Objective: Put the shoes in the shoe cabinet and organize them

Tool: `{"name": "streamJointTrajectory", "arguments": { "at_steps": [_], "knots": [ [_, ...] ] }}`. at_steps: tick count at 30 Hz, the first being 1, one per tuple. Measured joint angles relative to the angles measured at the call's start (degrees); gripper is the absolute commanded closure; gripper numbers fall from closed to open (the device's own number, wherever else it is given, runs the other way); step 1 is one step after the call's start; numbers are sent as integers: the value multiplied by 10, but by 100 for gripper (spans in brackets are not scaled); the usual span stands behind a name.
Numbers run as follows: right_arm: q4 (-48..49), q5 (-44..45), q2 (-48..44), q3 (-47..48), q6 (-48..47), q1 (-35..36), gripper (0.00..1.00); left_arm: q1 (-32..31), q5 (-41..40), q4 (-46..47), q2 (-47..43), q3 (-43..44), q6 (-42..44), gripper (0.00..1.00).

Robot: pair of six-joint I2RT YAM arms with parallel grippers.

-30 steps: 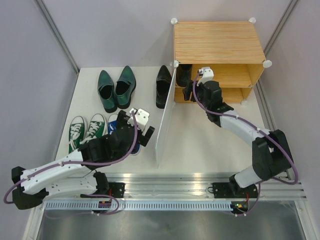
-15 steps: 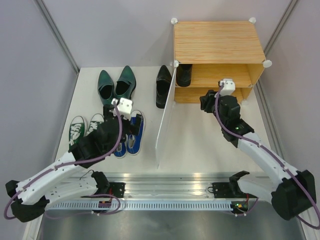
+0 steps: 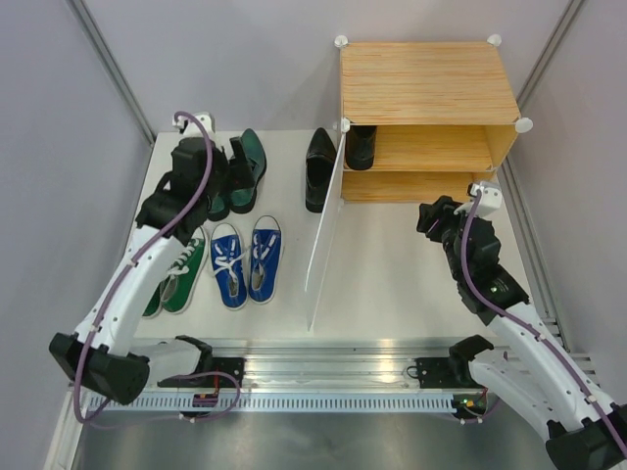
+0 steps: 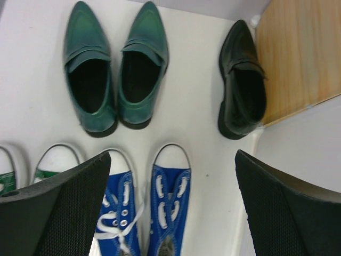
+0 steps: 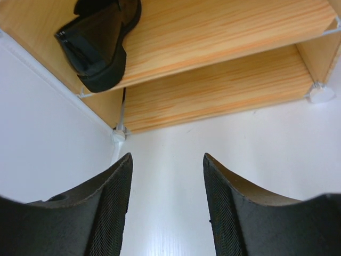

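Pale grey walls close in a white tabletop, with a metal rail running along its near edge. At the far right of the tabletop stands the wood-grain cabinet. Its translucent white door is swung open toward the near edge.

One black shoe sits at the left end of the upper shelf, heel at the shelf's front edge. The second black shoe lies on the tabletop just left of the door, toe pointing away. Further left the dark green pair lies side by side, partly hidden under the left arm in the top view. Closer to the rail, the blue sneakers lie beside the green sneakers, toes pointing away.

The left claw hangs above the shoes, spread wide and holding nothing. The right claw hovers over bare tabletop in front of the cabinet, its fingers moderately apart with nothing between them.
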Motion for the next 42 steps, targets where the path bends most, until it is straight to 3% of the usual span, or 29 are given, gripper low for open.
{"name": "streamJointTrajectory", "arguments": {
  "at_steps": [5, 9, 20, 28, 31, 34, 35, 37, 38, 40, 41, 42],
  "knots": [
    [-16, 4, -3, -17, 13, 0, 39, 7, 56, -1, 107, 111, -23, 0],
    [-18, 13, -4, -25, 25, 0, 31, 11, 115, 15, 210, 181, -43, 0],
    [-24, 1, 2, -30, 42, 0, 25, 14, 256, 55, 464, 255, -86, 5],
    [-30, -2, 4, -30, 42, 0, 25, 14, 308, 70, 618, 330, -107, 15],
    [-30, -2, 5, -30, 42, 0, 25, 14, 316, 71, 645, 337, -115, 23],
    [-31, -2, 9, -30, 42, 0, 25, 14, 317, 73, 650, 338, -122, 37],
    [-32, -2, 12, -30, 42, 0, 25, 14, 316, 75, 650, 339, -122, 50],
    [-32, -6, 19, -30, 42, 0, 25, 14, 318, 83, 650, 342, -127, 62],
    [-33, -8, 21, -30, 42, 0, 25, 14, 318, 85, 650, 342, -127, 76],
    [-34, -11, 23, -30, 41, 0, 25, 16, 313, 81, 650, 342, -129, 86],
    [-34, -12, 23, -30, 42, 0, 25, 20, 312, 82, 650, 342, -130, 97],
    [-34, -12, 22, -30, 42, 0, 25, 24, 313, 83, 649, 342, -130, 98]
  ]
}}
